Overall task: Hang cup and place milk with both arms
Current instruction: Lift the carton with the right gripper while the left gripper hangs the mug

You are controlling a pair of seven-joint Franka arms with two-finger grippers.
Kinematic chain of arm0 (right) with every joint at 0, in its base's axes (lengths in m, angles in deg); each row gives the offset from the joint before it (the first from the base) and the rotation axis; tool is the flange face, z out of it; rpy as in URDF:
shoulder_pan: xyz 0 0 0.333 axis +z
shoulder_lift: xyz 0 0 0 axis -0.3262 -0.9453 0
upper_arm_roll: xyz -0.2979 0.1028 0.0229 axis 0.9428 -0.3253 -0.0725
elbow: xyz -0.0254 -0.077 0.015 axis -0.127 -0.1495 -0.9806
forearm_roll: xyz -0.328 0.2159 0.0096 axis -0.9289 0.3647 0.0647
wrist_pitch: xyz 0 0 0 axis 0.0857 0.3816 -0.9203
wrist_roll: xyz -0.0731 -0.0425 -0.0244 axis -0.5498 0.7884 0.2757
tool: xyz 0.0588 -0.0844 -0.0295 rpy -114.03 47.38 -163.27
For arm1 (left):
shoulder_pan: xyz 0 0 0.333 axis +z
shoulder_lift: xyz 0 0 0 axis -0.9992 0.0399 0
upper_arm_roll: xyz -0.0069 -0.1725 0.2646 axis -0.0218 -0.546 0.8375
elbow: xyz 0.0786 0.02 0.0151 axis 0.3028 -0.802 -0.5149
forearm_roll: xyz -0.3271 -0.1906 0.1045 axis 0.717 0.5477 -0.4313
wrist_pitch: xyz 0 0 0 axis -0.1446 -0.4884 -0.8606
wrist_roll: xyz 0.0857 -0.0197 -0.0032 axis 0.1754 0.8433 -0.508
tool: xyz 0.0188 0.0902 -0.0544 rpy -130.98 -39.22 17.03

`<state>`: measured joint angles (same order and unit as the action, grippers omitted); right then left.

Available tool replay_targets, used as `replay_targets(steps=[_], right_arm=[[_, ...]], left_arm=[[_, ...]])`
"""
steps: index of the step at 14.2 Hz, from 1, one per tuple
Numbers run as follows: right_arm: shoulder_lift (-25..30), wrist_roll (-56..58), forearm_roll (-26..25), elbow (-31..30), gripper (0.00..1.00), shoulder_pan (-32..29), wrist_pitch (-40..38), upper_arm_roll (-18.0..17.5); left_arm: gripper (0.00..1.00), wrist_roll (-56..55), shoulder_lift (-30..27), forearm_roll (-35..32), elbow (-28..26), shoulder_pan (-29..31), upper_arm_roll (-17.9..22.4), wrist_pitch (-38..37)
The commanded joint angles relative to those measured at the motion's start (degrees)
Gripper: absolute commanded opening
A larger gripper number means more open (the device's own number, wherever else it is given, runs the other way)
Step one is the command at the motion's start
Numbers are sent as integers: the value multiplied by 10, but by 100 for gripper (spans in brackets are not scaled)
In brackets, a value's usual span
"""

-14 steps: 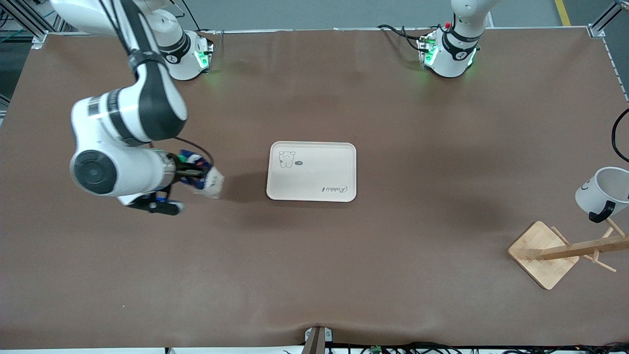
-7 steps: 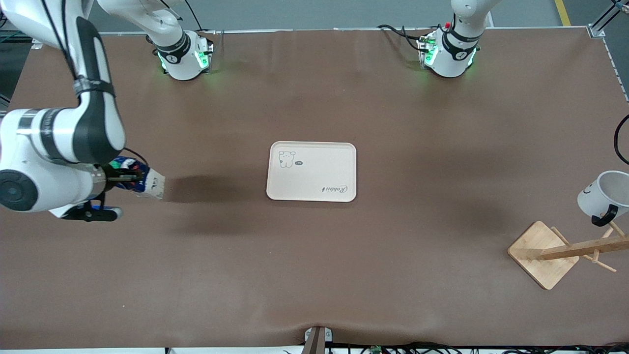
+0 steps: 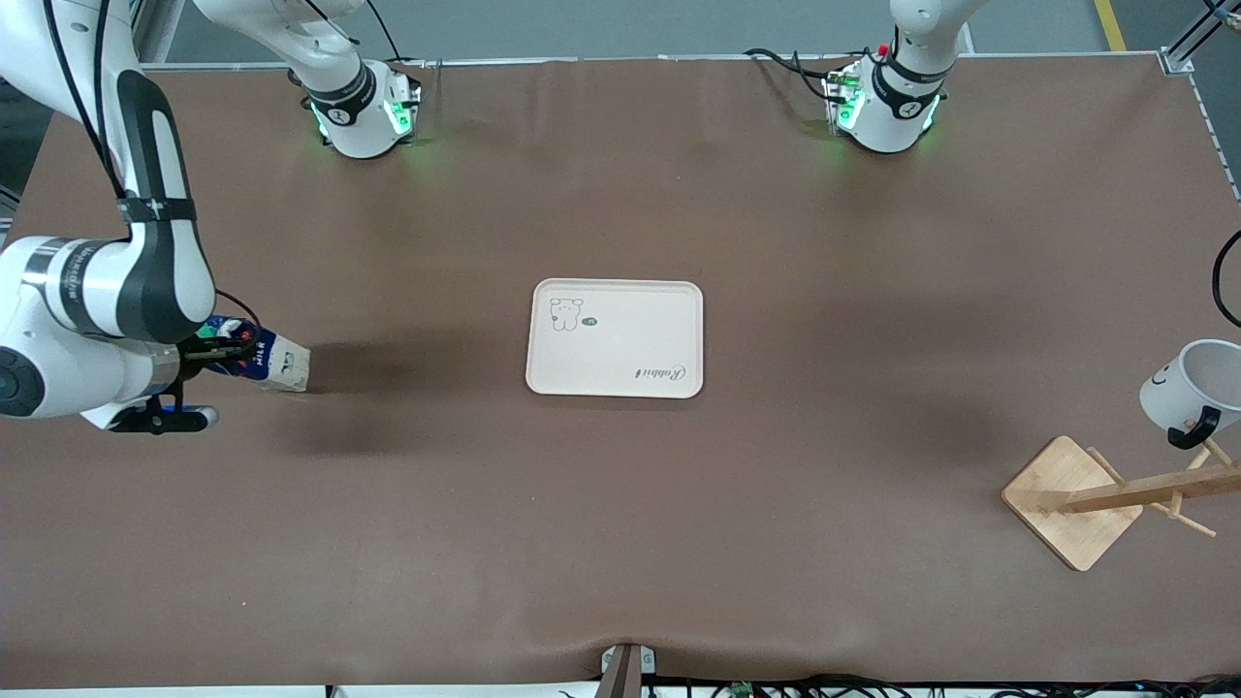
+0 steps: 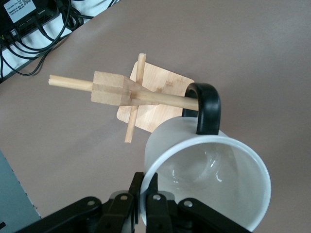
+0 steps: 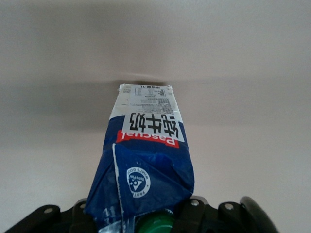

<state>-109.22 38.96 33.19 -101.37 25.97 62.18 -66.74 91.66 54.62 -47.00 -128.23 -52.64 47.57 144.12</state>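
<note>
**Q:** Brown tabletop (image 3: pixel 620 543) everywhere, so where do we find the milk (image 3: pixel 260 358)?

**A:** At nine o'clock from the tray (image 3: pixel 615 338), toward the right arm's end. The right gripper (image 3: pixel 208 354) is clamped on its top. The right wrist view shows us the green cap (image 5: pixel 154 224) between the jaws and the carton's base on the mat; the front view hides most of that cap.

**Q:** And the cup (image 3: pixel 1191 388)?

**A:** At three o'clock from the tray, cut by the frame edge, over the wooden rack (image 3: pixel 1115 494). Only the left wrist view shows us the left gripper (image 4: pixel 144 204) pinching the rim, with the black handle (image 4: pixel 206 109) touching a peg (image 4: pixel 160 100). We see bare mat between tray and rack.
</note>
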Motion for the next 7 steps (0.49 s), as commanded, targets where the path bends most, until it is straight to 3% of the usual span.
replay_targets(steps=[1,5,6,7], right_arm=[[56,5,-14,-110,0,-10,72,-12],[60,6,-14,-130,0,-9,88,-13],[60,6,-14,-131,0,-9,89,-13],[60,6,-14,-132,0,-8,88,-13]], left_arm=[[0,10,16,-6,19,2,-1,-5],[0,11,15,-9,22,-1,6,-4],[8,14,14,-8,22,2,6,-4],[53,13,14,-8,23,1,6,-4]])
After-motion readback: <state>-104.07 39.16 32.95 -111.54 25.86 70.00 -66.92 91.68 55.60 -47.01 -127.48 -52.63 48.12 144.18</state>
